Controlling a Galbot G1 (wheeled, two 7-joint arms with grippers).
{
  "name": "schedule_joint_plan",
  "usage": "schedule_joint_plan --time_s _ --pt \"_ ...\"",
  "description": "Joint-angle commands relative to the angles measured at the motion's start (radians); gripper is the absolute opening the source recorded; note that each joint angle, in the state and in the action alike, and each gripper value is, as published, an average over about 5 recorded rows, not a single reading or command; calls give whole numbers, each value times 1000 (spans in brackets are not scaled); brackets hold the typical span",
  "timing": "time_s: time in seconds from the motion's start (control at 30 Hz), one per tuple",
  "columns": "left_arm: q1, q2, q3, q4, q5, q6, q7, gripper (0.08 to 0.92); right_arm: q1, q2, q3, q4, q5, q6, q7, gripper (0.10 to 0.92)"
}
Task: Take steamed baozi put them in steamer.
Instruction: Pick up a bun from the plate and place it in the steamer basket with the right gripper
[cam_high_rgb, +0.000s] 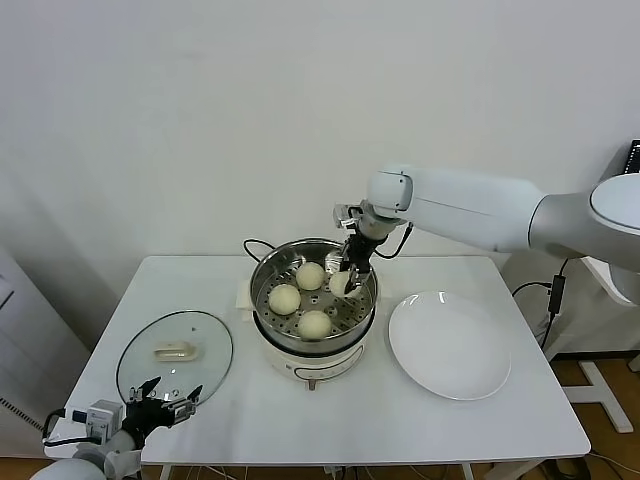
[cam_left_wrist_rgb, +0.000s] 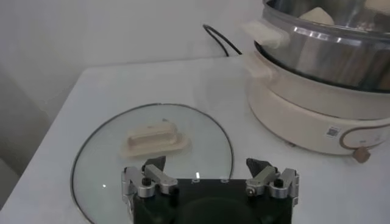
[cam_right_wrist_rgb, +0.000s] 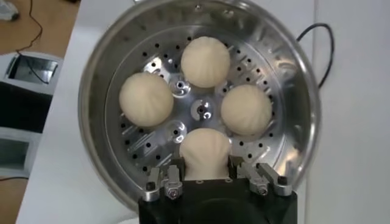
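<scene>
The steel steamer (cam_high_rgb: 262, 285) (cam_right_wrist_rgb: 100, 73) stands on its white cooker base (cam_high_rgb: 300, 362) in the middle of the table. Three cream baozi (cam_high_rgb: 310, 275) (cam_high_rgb: 284, 298) (cam_high_rgb: 314, 324) lie on its perforated floor. My right gripper (cam_high_rgb: 344, 283) (cam_right_wrist_rgb: 206, 165) reaches down into the basket's right side, shut on another baozi (cam_right_wrist_rgb: 205, 152) just above the floor. In the right wrist view the resting baozi (cam_right_wrist_rgb: 206, 61) (cam_right_wrist_rgb: 145, 99) (cam_right_wrist_rgb: 246, 109) ring the centre. My left gripper (cam_high_rgb: 170, 395) (cam_left_wrist_rgb: 206, 167) hangs open and empty at the front left, over the near edge of the glass lid.
A glass lid (cam_high_rgb: 205, 345) (cam_left_wrist_rgb: 97, 158) with a cream handle (cam_left_wrist_rgb: 152, 137) lies at the left. A flat white plate (cam_high_rgb: 449, 345) sits to the steamer's right. The black cord (cam_left_wrist_rgb: 222, 39) runs off behind the cooker.
</scene>
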Motion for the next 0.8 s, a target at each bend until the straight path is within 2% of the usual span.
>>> schedule_joint_plan --time_s 0.03,0.23,0.63,0.8 --pt "0 0 0 3 -1 -1 1 823 -57 15 10 -14 -58 -5 25 450" --pt "0 -2 1 4 -1 -1 1 823 -62 13 17 -15 -63 -6 26 481" --pt "3 -6 -3 2 -1 1 0 823 -7 -44 86 -15 -13 -18 -26 778" --pt "2 -9 -12 1 -3 2 -1 823 60 -170 146 5 74 -30 -51 821"
